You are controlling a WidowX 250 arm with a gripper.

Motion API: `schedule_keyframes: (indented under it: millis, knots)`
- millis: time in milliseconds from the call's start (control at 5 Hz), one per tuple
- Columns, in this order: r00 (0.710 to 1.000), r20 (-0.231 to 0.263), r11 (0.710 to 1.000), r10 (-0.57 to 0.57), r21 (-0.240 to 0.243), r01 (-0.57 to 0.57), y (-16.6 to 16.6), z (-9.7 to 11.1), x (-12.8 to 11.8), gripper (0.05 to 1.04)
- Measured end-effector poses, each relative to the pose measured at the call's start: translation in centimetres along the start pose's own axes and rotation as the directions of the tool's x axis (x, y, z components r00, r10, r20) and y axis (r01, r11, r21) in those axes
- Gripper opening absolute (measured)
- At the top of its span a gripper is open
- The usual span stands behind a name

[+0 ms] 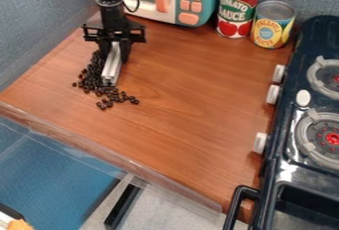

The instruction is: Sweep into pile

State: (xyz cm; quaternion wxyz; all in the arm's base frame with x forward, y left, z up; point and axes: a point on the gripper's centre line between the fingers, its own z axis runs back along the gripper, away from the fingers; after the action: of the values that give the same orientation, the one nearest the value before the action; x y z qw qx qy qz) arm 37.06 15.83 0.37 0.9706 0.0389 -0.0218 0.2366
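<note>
Upper L | end effector (115, 49) clamping silvery tool (111, 68), low end sitting by dark beans (91, 77), prob. for sweeping them across tabletop (198, 95)

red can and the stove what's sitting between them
In the camera view, the yellow can stands between the red can and the stove.

Beans (92, 75) lie on ctr's (192, 105) L side; microwave (188, 1) sits behind, 2 cans (237, 8) R of it, stove (286, 167) along R edge.
</note>
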Motion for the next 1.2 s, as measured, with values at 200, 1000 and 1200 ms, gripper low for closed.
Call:
schedule_keyframes:
  millis: [200,1000,1200]
  knots:
    - [0.999,-0.009,0.999,0.047,-0.009,-0.047,1.7,-0.1,0.2,0.405]
    - [0.994,-0.11,0.963,-0.015,-0.268,-0.015,-5.9,6.7,-4.7,0.405]
    - [0.976,-0.058,0.964,-0.209,-0.18,0.195,-9.3,5.4,-9.1,0.405]
